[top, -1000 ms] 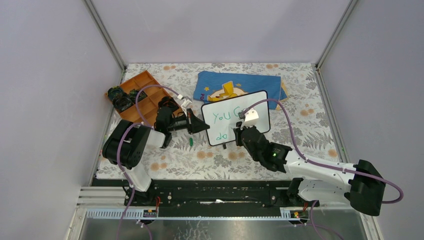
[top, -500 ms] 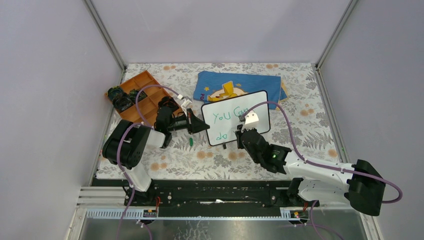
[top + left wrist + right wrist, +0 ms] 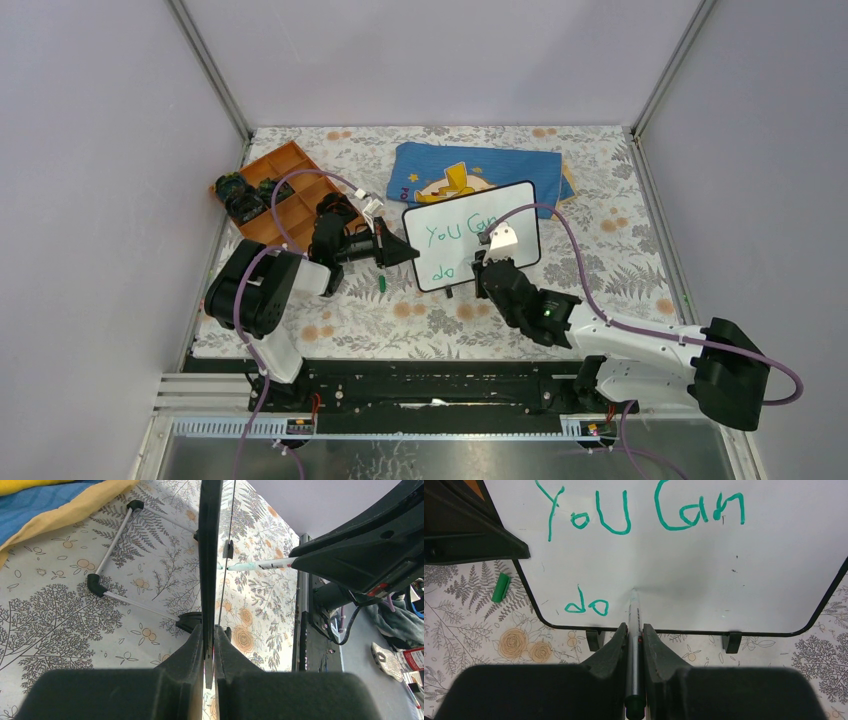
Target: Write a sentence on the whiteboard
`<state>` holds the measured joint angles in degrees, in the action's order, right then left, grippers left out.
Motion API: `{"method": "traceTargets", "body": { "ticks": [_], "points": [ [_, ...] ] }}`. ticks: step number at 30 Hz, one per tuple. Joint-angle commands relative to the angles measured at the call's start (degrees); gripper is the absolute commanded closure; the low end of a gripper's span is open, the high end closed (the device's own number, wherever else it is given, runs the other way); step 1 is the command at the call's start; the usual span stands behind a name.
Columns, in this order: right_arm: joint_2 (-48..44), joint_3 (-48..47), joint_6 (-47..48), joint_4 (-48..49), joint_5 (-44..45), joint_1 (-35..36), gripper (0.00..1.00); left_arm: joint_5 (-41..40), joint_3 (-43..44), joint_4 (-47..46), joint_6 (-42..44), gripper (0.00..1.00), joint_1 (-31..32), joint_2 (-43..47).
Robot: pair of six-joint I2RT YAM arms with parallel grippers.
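The right wrist view crops the whiteboard (image 3: 749, 570) at top.

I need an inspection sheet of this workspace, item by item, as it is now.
Surface: table covered with a floral cloth.
Job's things: whiteboard stands upright; sentence reads "You Can do" in green; marker tip touches the whiteboard after "do".
Clutter: orange tray with dark parts; blue cloth behind the whiteboard; green cap on the table.
Grippers: left gripper shut on the whiteboard's edge; right gripper shut on the marker.
Cables: purple cables loop over both arms.
Surroundings: plain grey walls.
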<state>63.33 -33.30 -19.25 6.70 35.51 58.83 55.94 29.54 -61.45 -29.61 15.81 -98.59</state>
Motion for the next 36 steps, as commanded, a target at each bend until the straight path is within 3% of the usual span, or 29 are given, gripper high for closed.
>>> {"method": "traceTargets", "body": {
  "ticks": [1, 36],
  "points": [
    [0.1, 0.5, -1.1, 1.0, 2.4, -0.4, 1.0, -0.2, -0.4, 6.4, 2.9, 1.0, 1.9, -0.6],
    [-0.6, 3.7, -4.1, -2.2, 1.7, -0.4, 1.0, -0.3, -0.4, 7.0, 3.2, 1.0, 2.0, -0.4]
  ]
}}
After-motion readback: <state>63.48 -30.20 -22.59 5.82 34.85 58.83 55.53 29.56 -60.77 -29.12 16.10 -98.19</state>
